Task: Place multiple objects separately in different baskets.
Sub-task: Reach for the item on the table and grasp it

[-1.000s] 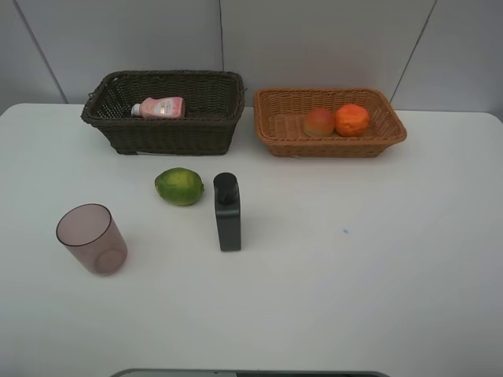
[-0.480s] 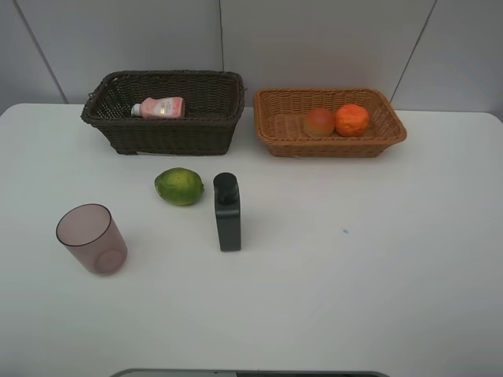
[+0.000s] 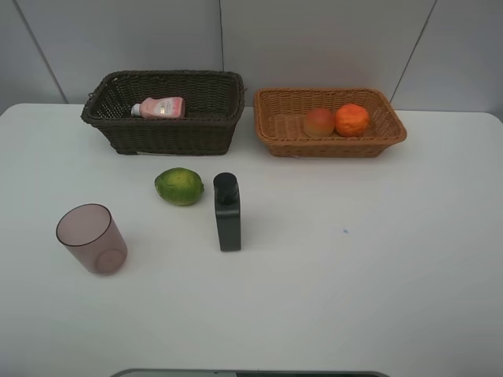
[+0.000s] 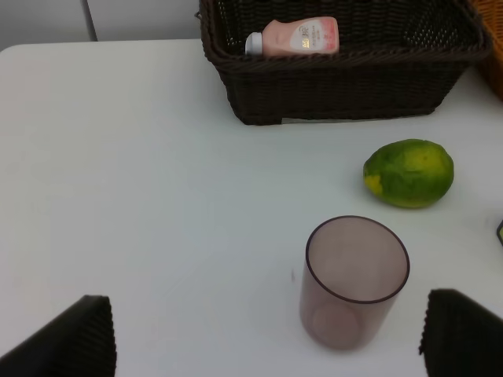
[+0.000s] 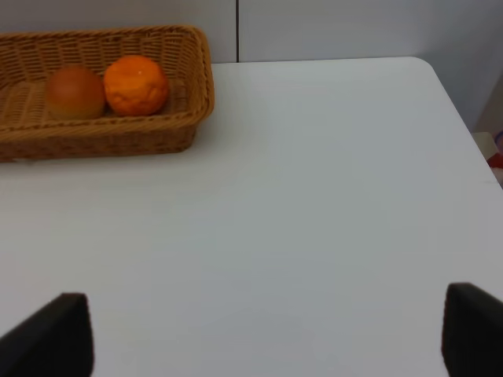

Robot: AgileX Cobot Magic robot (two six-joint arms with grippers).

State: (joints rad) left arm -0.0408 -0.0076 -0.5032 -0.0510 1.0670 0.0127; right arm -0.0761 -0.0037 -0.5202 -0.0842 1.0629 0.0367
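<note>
1. Two grippers hang over the white tabletop (image 4: 157, 196), and both the left gripper (image 4: 267, 334) and the right gripper (image 5: 267, 322) are spread wide and hold nothing.
2. Just ahead of the left gripper stands the translucent purplish cup (image 4: 357, 283), upright and clear of both fingers.
3. Beyond the cup lies the green round fruit (image 4: 409, 173), with the black flat bottle (image 3: 228, 214) just beside it.
4. Farther ahead, the dark brown basket (image 4: 346, 82) holds the pink bottle (image 4: 299, 37) on its side.
5. Well ahead of the right gripper, the orange-tan basket (image 5: 118, 133) holds the peach (image 5: 75, 92) and the orange (image 5: 137, 85), which touch.

Rough woven wicker dark basket (image 3: 173, 135) and tan basket (image 3: 330, 146), smooth translucent plastic cup (image 3: 93, 239), matt white table (image 3: 354, 298)
</note>
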